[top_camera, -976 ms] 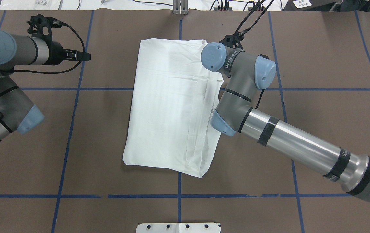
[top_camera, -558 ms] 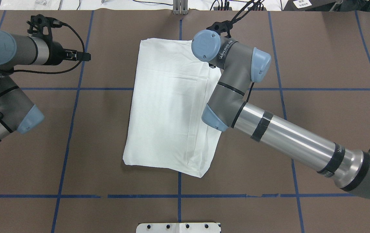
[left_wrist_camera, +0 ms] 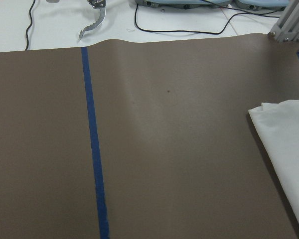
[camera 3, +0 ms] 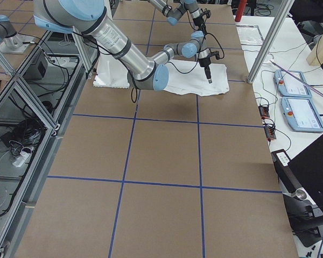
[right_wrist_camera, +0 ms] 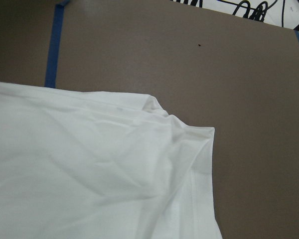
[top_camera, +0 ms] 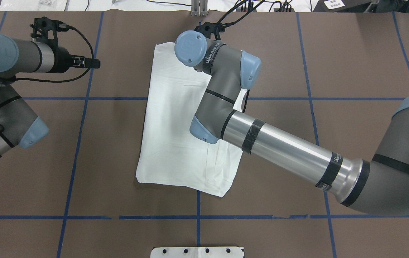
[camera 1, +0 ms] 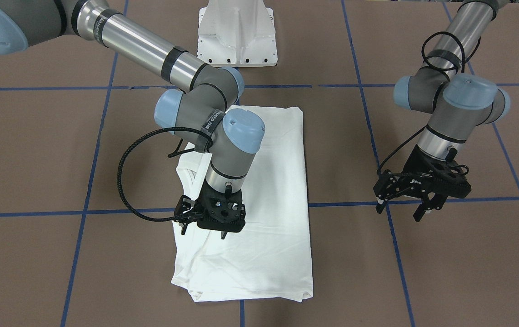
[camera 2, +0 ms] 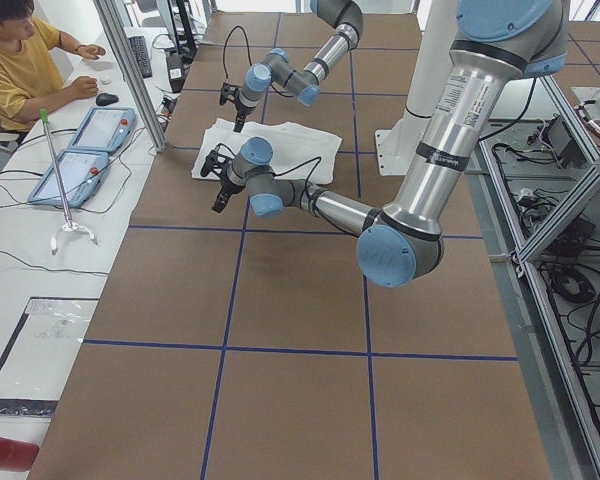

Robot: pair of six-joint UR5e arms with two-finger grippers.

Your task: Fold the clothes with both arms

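Note:
The clothes are one white shirt folded into a long rectangle at the table's middle, also seen from overhead. My right gripper hovers just above the shirt's far half, open, with nothing between its fingers. From overhead the right wrist hides that gripper. The right wrist view shows only a rumpled shirt corner on brown table. My left gripper hangs open over bare table, well apart from the shirt's side. The left wrist view catches a shirt corner at its right edge.
Blue tape lines grid the brown table. The white pedestal base stands at the robot's edge. Beyond the far edge are cables, two teach pendants and a seated person. An aluminium post stands at that edge.
My right arm has swung leftward from the shirt's right far corner to over its far middle. The shirt and the left arm have not moved.

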